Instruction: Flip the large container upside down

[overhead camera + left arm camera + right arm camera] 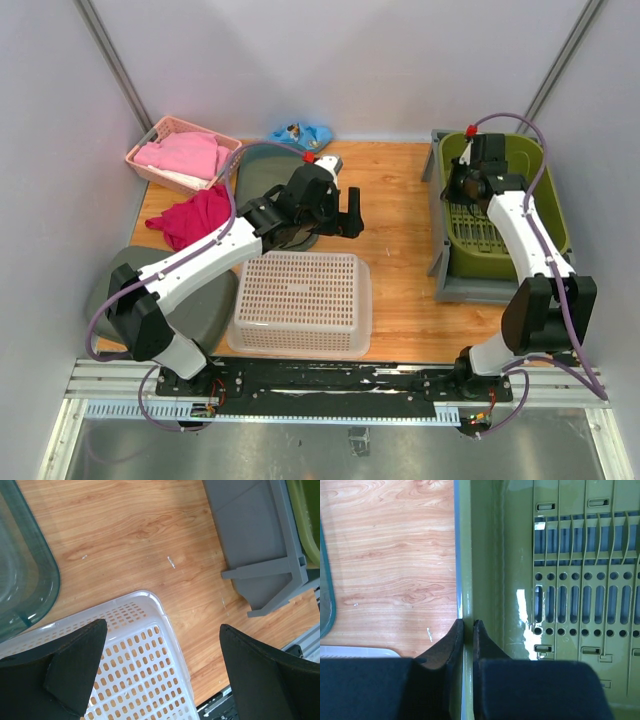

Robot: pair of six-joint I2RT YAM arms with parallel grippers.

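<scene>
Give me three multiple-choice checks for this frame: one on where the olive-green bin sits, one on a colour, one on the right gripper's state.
1. Where is the olive-green bin?
A) on bare wood mid-table
B) nested in the large container on the right
C) on the floor

2. What colour is the basket in the far left corner?
A) blue
B) pink
C) black

3. The right gripper is
A) open above the wood
B) shut on the olive-green bin's wall
C) out of view

Answers:
1 B, grey walls show beside and below the olive bin in the top view.
2 B, its lattice walls are pink.
3 B, the right wrist view shows both fingers pinching the olive wall.
</scene>
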